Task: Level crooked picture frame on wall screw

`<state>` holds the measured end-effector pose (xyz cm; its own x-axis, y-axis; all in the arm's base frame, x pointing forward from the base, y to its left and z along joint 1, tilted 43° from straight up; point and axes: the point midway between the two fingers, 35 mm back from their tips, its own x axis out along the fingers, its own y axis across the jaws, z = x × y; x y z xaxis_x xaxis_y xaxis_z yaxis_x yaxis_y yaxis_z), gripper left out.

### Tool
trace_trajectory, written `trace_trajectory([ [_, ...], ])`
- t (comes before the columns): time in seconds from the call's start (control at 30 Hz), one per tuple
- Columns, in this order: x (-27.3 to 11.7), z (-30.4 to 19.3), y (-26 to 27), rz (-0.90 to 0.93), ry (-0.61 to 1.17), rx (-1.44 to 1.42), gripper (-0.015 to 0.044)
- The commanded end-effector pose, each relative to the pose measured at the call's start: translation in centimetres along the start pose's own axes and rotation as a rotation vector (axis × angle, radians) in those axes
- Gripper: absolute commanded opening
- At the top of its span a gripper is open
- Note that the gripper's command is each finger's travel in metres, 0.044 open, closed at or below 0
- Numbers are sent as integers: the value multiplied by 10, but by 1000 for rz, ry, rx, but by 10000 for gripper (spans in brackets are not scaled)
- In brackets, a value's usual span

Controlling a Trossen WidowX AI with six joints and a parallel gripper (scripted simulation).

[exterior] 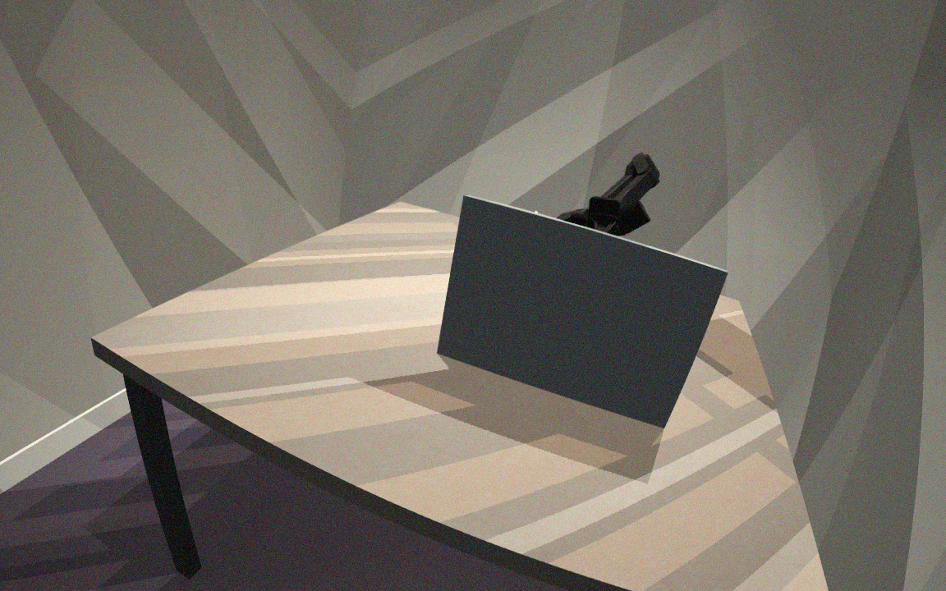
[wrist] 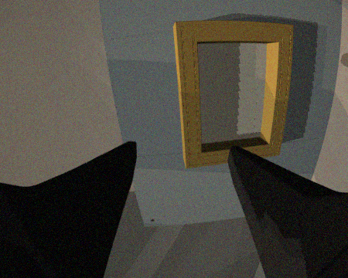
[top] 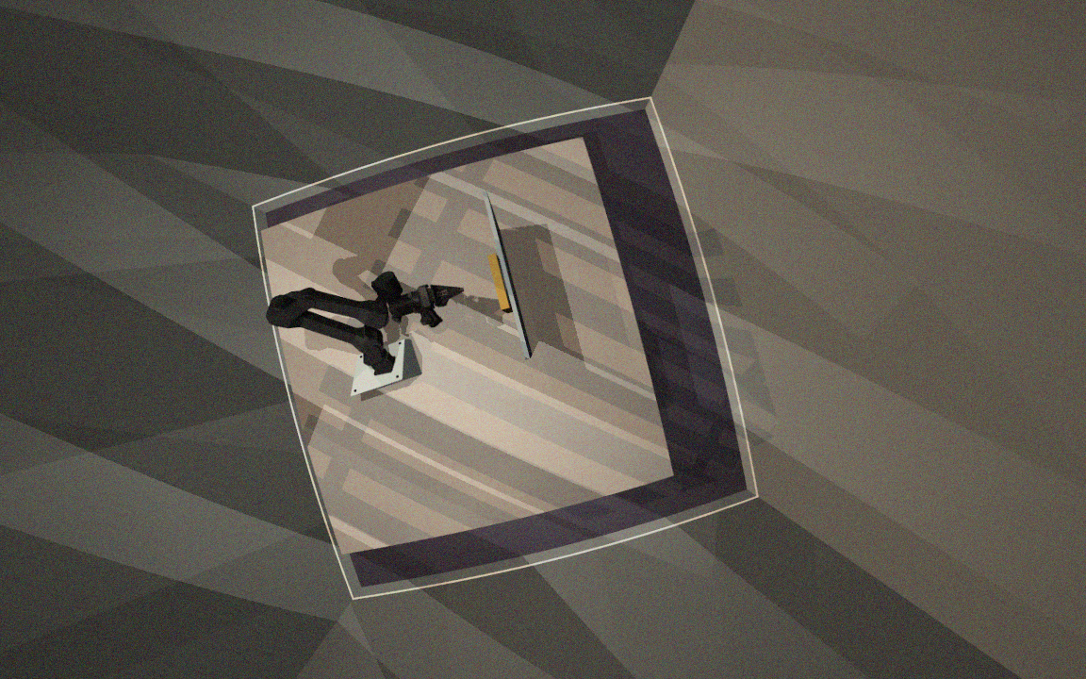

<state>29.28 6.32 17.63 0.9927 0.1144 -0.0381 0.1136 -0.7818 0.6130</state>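
The yellow picture frame (top: 497, 278) (wrist: 189, 93) hangs on the front of the upright blue-grey board (top: 521, 336) (exterior: 571, 309) (wrist: 143, 96). In the wrist view its sides run nearly in line with the board's sides; a small tilt is hard to tell there. The screw and the notched strip are hidden. My gripper (top: 462, 290) (wrist: 183, 151) is open and empty. In the top view it stands back from the frame with a gap. In the wrist view the right fingertip overlaps the frame's lower bar and the left one shows beside the frame. The board hides the frame in the exterior view.
The board stands on the striped table (top: 479, 438) (exterior: 314, 294) and casts a shadow behind it. The arm's pale base plate (top: 367, 381) is at the table's near left in the top view. Room walls surround the table.
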Motion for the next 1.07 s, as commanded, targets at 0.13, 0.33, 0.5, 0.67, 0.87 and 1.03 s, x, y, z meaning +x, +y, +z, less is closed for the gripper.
trace_trajectory([
  [0.13, -33, -5, 19, -4, -5, 4, 260],
  [0.33, -61, -1, 26, -6, -14, 8, 260],
  [0.5, -86, 6, 27, -8, -21, 12, 260],
  [0.67, -92, 9, 26, -9, -23, 13, 260],
  [0.87, -92, 9, 25, 12, -33, 16, 260],
  [1.03, -92, 9, 25, 12, -33, 16, 260],
])
